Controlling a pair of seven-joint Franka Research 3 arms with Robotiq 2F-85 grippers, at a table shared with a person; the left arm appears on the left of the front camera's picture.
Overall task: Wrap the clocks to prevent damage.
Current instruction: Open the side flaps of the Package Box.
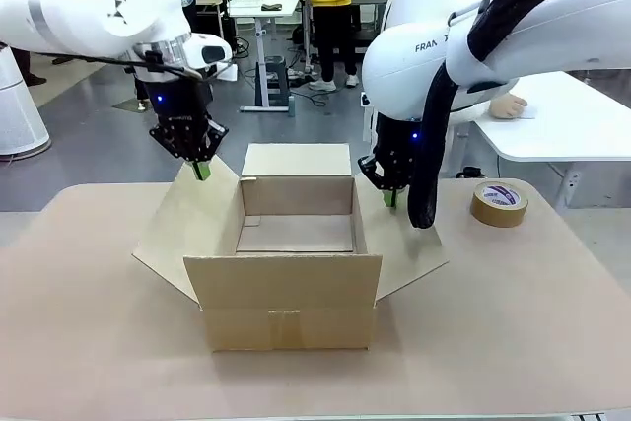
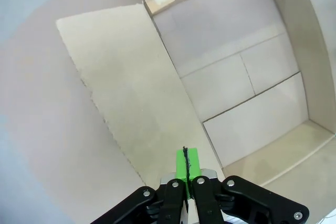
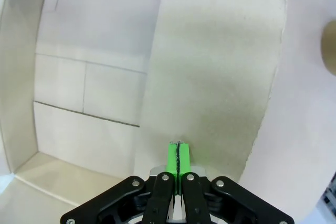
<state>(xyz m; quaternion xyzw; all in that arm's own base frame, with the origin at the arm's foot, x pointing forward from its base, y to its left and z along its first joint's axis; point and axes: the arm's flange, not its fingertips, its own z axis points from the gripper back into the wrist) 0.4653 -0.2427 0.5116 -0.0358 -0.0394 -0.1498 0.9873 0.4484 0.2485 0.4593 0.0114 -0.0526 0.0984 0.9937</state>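
Cardboard box (image 1: 286,317) is sitting at the centre of the table (image 1: 89,342), mouth facing upward, its long axis seemingly running front to back in the front view. Left claw (image 1: 201,171) is hovering over the left flap (image 1: 177,234) and right claw (image 1: 390,197) over the right flap (image 1: 414,253). Both claws are clenched on nothing, probably positioned to keep the flaps splayed outward so the bare interior is lying open for packing. Tape roll (image 1: 499,203) is lying at centre right, apart from the box.

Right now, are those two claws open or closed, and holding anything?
Left gripper: shut, empty, over the left flap of the cardboard box.
Right gripper: shut, empty, over the right flap.
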